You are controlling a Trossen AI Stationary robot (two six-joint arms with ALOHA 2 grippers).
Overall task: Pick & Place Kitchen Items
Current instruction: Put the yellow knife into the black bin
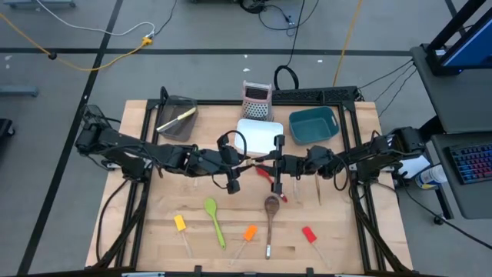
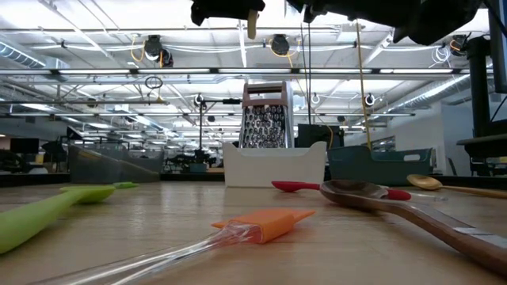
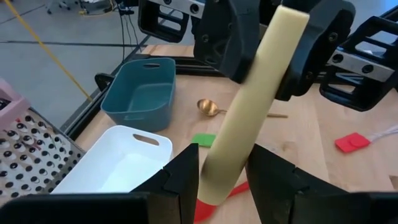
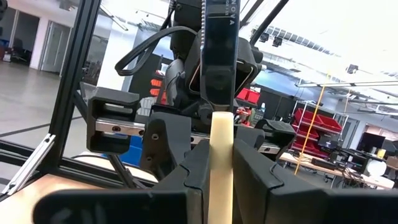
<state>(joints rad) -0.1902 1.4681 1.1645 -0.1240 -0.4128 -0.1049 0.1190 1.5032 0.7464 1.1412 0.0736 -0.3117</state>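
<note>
Along the bottom of the overhead picture, nearest the table's front edge, loose utensils lie in a row: a yellow spatula (image 1: 180, 223), a green spoon (image 1: 214, 219), an orange spatula (image 1: 249, 232), a wooden spoon (image 1: 270, 219) and a red spatula (image 1: 308, 234). Neither arm is touching them.

Above that row, at the centre of the frame, the two arms meet tip to tip over the table. The left gripper (image 1: 233, 171) reaches in from the left and the right gripper (image 1: 278, 163) from the right. A cream-handled knife (image 3: 261, 93) bridges the gap, lifted clear of the wood, with its long axis running roughly up and down between the grippers.

The right gripper's fingers are clamped on one end of the handle. The left gripper's fingers sit on either side of the other end but are not yet closed on it. The knife therefore lies directly between the hands, equally near to both, and looks like a hand-over. My guess is that the next move turns on the left gripper closing.

Farther back, in the upper middle of the frame, a white bin (image 1: 257, 137) sits just beyond the grippers. A teal bin (image 1: 314, 127) is to its right and a dark mesh bin (image 1: 177, 119) to its upper left. A box grater (image 1: 256, 100) stands behind the white bin.
</note>
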